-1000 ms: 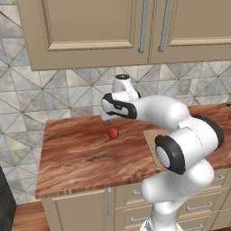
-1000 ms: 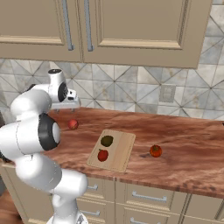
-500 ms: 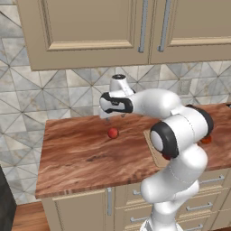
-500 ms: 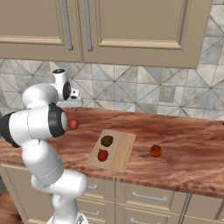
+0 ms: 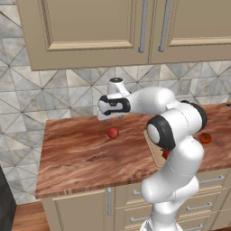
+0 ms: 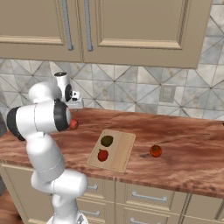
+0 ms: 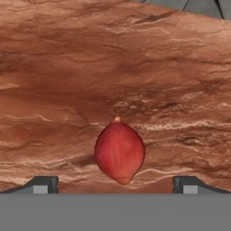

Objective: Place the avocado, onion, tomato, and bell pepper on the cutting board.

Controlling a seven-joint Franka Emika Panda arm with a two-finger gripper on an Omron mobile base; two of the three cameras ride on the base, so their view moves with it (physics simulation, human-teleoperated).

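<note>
A reddish onion, pointed at both ends, lies on the wood counter between my open gripper fingertips, still below them. From the left base view the gripper hangs just above and behind the onion. In the right base view the onion peeks out beside my arm. The pale cutting board holds the dark olive avocado and a red fruit. A tomato lies on the counter to the board's right.
The tiled backsplash rises close behind the gripper, with wall cabinets above. The counter's front edge runs below. My own arm covers most of the cutting board in the left base view.
The hand has shifted a little to the left and lower, closer over the onion. The arm's elbow swung round. Nothing on the counter moved.
</note>
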